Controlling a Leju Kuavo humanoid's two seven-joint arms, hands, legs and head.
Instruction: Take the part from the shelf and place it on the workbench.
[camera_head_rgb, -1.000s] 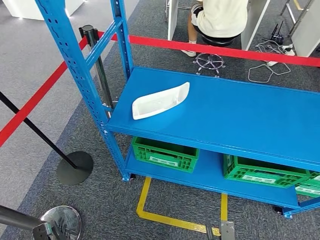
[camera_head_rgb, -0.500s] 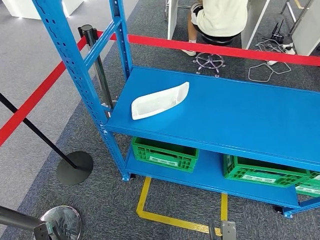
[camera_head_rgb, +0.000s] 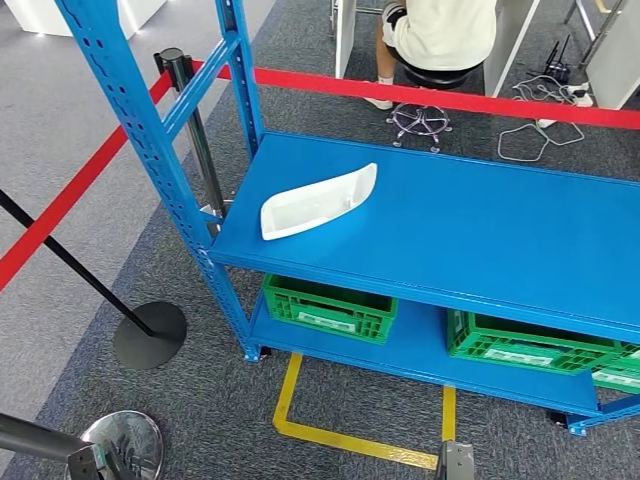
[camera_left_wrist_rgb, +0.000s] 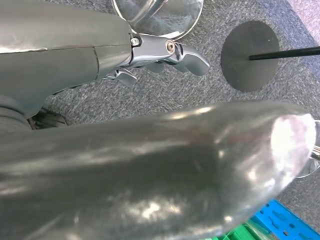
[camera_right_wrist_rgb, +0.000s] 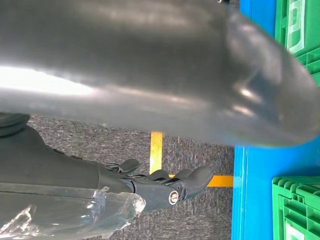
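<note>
Both hands, left (camera_left_wrist_rgb: 158, 52) and right (camera_right_wrist_rgb: 166, 185), hang low with fingers loosely extended, holding nothing; long white moulded plastic part (camera_head_rgb: 317, 201) lies on blue steel shelf (camera_head_rgb: 490, 230), so approach stage, reach comes next.

Head camera looks down from high at the blue shelf (camera_head_rgb: 453, 220); both wrist cameras sit close above carpet (camera_left_wrist_rgb: 181, 95), sharing its green crates (camera_right_wrist_rgb: 298, 30).

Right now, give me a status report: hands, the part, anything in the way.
Left hand and right hand low over the carpet, holding nothing. White part untouched on the blue shelf. Nothing between robot and the part.
</note>
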